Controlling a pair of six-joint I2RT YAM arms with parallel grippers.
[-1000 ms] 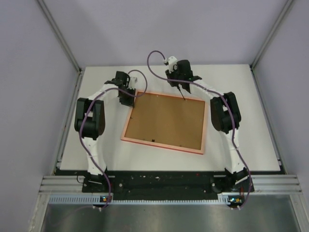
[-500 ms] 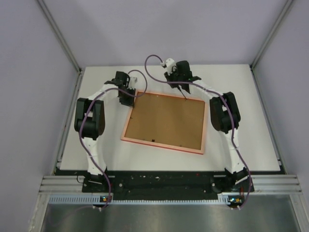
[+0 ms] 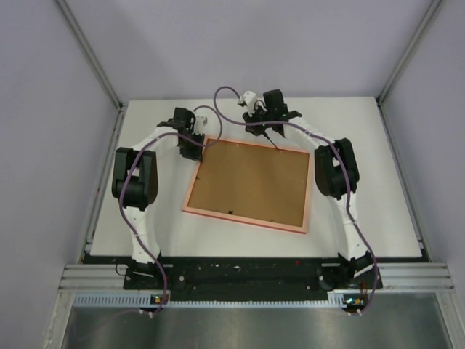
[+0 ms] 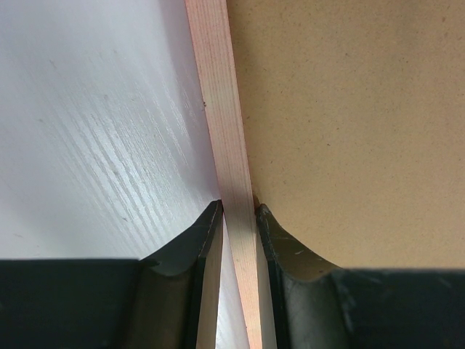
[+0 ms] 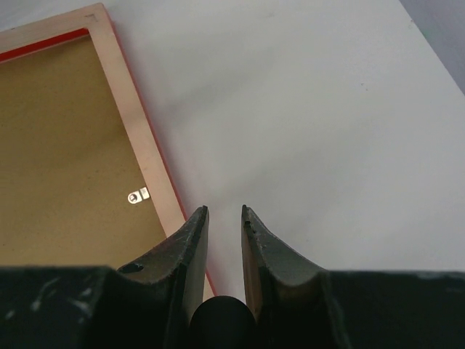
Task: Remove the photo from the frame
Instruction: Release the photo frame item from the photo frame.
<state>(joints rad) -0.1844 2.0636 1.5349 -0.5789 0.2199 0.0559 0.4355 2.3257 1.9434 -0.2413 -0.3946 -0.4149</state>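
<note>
The frame [image 3: 240,219] lies face down on the white table, its pale pinkish rim around a brown backing board [image 3: 251,182]. The photo is hidden under that board. At the frame's far left corner my left gripper [image 3: 195,150] is shut on the rim; in the left wrist view the rim [image 4: 225,131] runs between the two fingers of that gripper [image 4: 237,207]. My right gripper [image 3: 274,144] hangs at the frame's far edge. Its jaws [image 5: 224,209] stand a narrow gap apart, holding a thin dark rod, over bare table just outside the rim [image 5: 138,138].
A small metal tab [image 5: 137,195] sits on the backing board [image 5: 58,145] near the rim. White table [image 5: 312,109] stretches beyond the frame. Grey walls enclose the table on three sides, and the purple cable [image 3: 221,98] loops above the right wrist.
The right wrist has shifted slightly left and back, and its cable loop has swung left. The left gripper and the frame have stayed put.
</note>
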